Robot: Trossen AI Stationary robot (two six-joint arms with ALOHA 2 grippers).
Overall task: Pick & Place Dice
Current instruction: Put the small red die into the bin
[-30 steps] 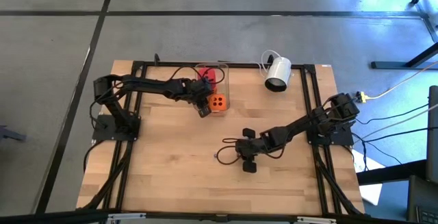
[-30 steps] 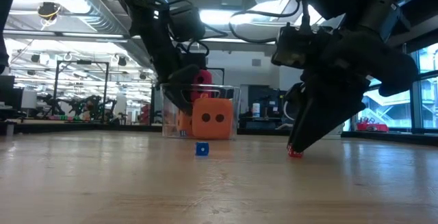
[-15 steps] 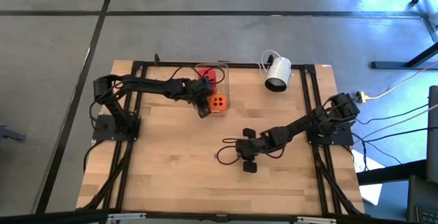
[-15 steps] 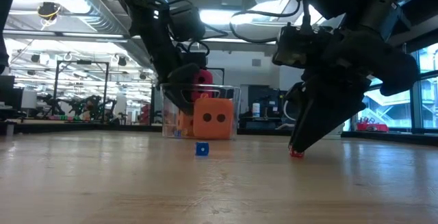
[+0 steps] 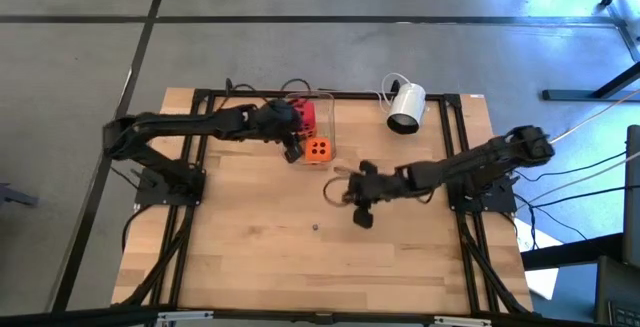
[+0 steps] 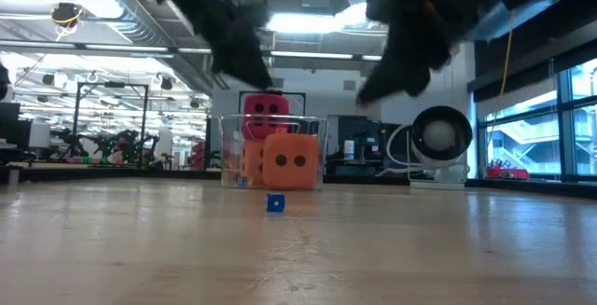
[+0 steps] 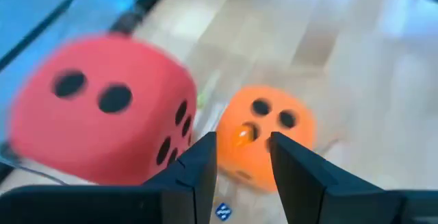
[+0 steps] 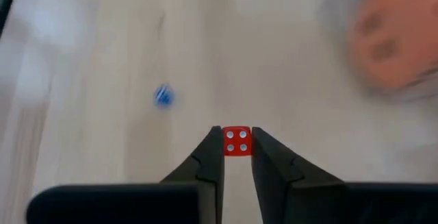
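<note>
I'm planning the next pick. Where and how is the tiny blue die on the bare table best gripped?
Take the tiny blue die from straight above, fingers closing on two opposite flat side faces. It sits flat and alone on the wooden table, well in front of the clear container, so nothing blocks a top-down approach. Being so small, it needs the fingertips low and nearly closed, a judgement only.

Red die (image 7: 102,111) with black pips; orange die (image 7: 267,131) with dark pips, both upper centre in the high view. Tiny red die (image 8: 237,142) with white pips between dark fingers (image 8: 209,159), tiny blue die (image 8: 162,96) left of centre. Table (image 5: 250,257) pale wood grain; arms black.
</note>
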